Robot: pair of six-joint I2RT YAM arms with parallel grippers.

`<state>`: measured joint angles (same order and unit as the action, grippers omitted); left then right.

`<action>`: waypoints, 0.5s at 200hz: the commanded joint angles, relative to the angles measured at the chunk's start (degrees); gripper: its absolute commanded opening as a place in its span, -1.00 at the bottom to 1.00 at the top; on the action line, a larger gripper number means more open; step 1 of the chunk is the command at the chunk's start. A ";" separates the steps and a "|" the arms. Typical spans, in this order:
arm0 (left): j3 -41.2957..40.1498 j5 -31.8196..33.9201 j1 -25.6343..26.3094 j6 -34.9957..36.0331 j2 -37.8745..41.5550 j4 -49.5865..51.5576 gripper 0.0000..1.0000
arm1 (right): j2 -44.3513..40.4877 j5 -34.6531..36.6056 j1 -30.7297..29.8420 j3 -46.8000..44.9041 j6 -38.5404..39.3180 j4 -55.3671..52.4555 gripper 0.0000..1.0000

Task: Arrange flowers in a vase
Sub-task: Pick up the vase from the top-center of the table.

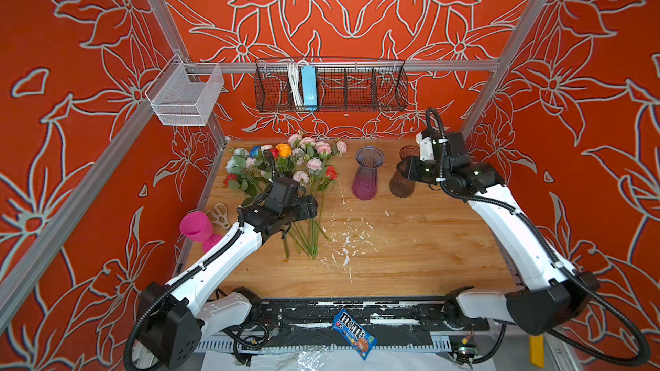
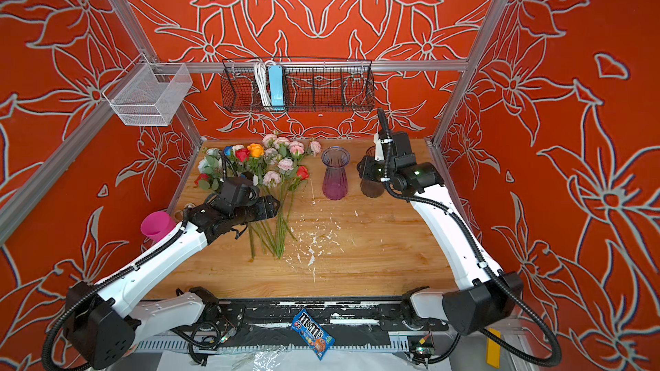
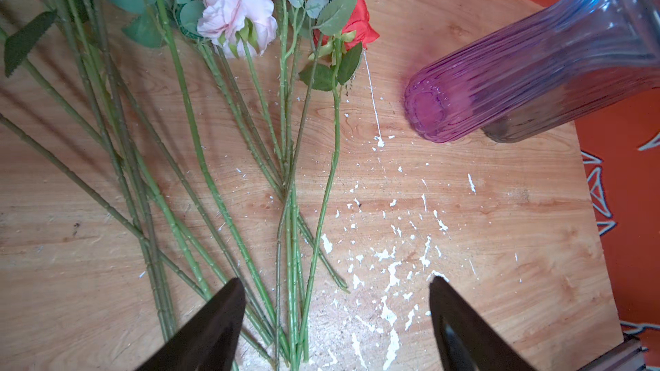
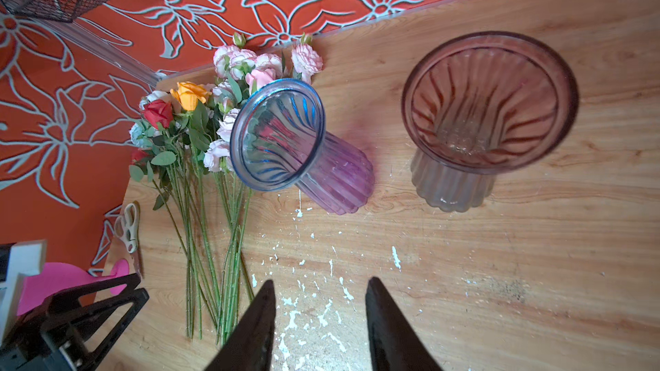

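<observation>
Left wrist view: the left end effector (image 3: 335,280) is released, its two dark fingers spread wide above the lower ends of the green stems, nothing pinched between them. The flowers (image 3: 235,12) lie flat on the tabletop (image 3: 500,226) with their stems fanned together, and a red rose (image 3: 359,26) is the one nearest the purple vase (image 3: 518,76).

In both top views the bunch sits at the back left of the tabletop, heads toward the rear wall, with the left arm hanging right over the stems.

Over to the right wrist view: the right end effector (image 4: 320,280) is released as well, fingers apart with only wood and white flecks showing between them. Ahead of it stand two upright vases. The purple one is just beside the flowers, and a brown vase (image 4: 489,101) stands apart on its other side. Every flower lies on the wood, outside both vases.

In a top view, a pink cup (image 1: 194,226) and scissors (image 1: 219,214) sit at the left edge.
</observation>
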<state>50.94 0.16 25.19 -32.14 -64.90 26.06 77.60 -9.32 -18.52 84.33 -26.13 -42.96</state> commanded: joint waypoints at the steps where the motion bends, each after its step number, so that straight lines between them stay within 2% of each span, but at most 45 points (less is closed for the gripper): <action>1: -1.79 -0.14 0.30 -0.95 1.95 -2.02 0.67 | 3.78 0.84 -0.97 3.69 1.76 -3.76 -0.12; 100: -8.87 -1.39 0.30 -3.14 5.27 -6.49 0.74 | 16.75 3.64 -1.62 13.33 3.37 -5.80 -0.03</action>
<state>43.09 -0.78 25.19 -33.93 -61.08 21.30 92.82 -7.42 -19.73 95.26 -22.96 -47.51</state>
